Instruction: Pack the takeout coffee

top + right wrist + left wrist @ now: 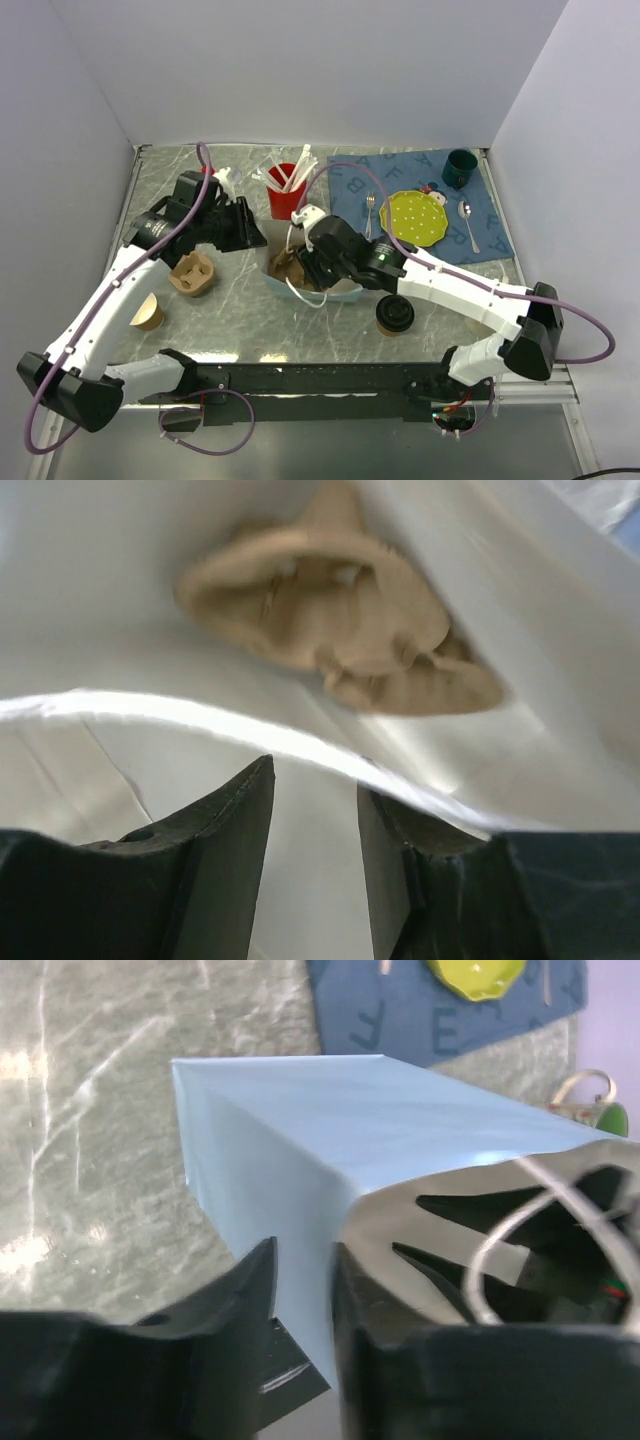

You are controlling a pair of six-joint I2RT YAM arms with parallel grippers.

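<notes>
Beside one bag (300, 1150), one lidded coffee (394, 314)

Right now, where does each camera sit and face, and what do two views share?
Top external: above, behind the bases, looking down on the table; both arms show.
Left wrist: faces along the blue bag toward the placemat; own jaws are closing on the bag's edge.
Right wrist: looks into the bag at a tan tray; own jaws below.
Shared: top and left wrist both show the green plate.
</notes>
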